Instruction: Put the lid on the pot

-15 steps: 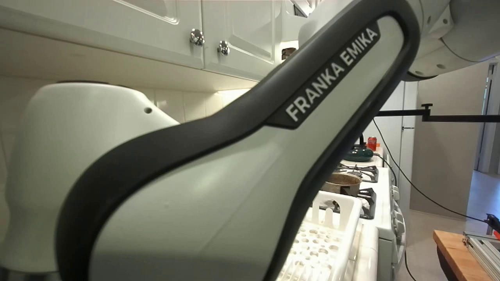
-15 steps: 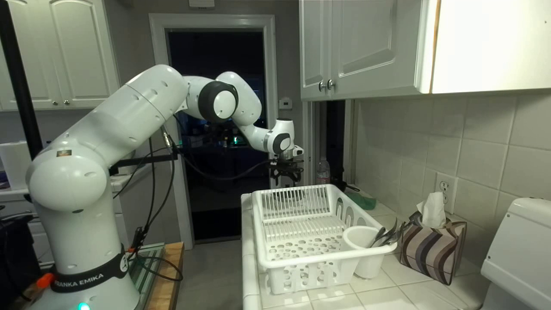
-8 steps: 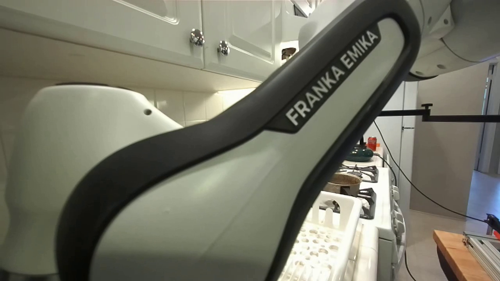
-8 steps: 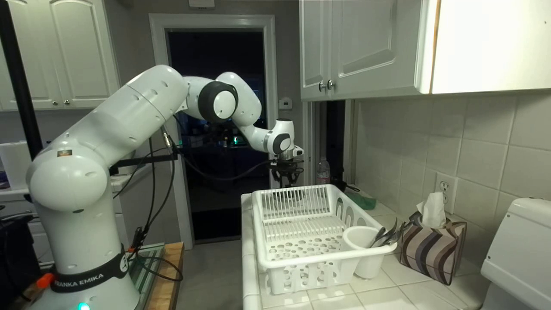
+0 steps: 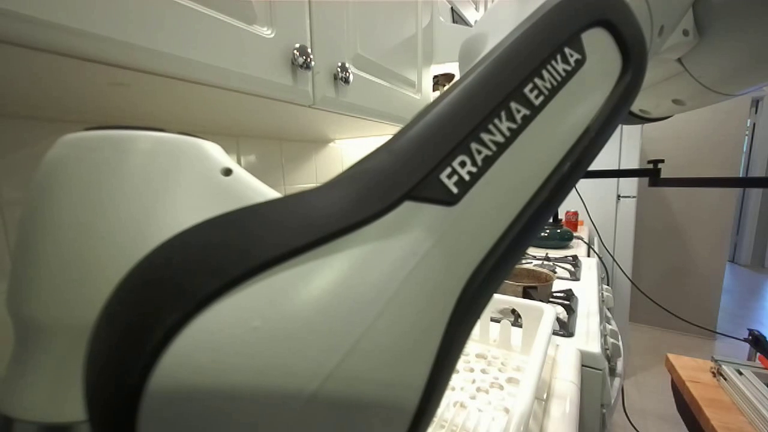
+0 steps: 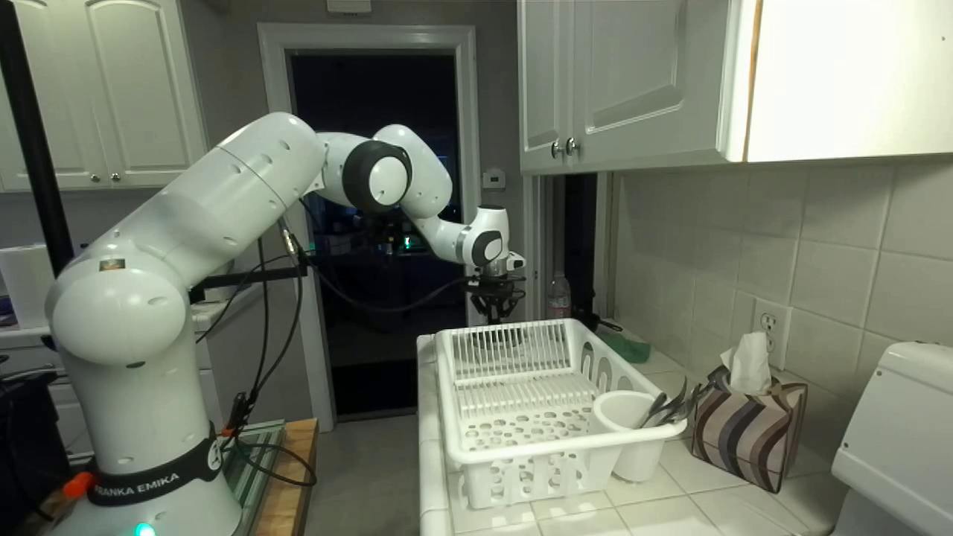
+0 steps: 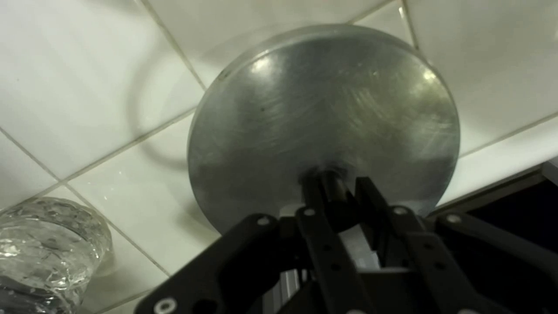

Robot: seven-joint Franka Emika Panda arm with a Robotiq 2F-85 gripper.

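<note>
The lid [image 7: 322,113] was clamped by its knob [image 7: 335,186] between the jaws, over the bench [image 7: 109,48], contact unclear. Grasping was judged done, with carrying and seating left; the pot could be made out on the stove.

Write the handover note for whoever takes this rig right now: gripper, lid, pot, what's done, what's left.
Gripper: shut on the knob of the lid.
Lid: over the white tiled counter; cannot tell whether it touches the tiles.
Pot: on the stove, seen in an exterior view.
Done: knob gripped.
Left: lift the lid, carry it over and seat it.
</note>
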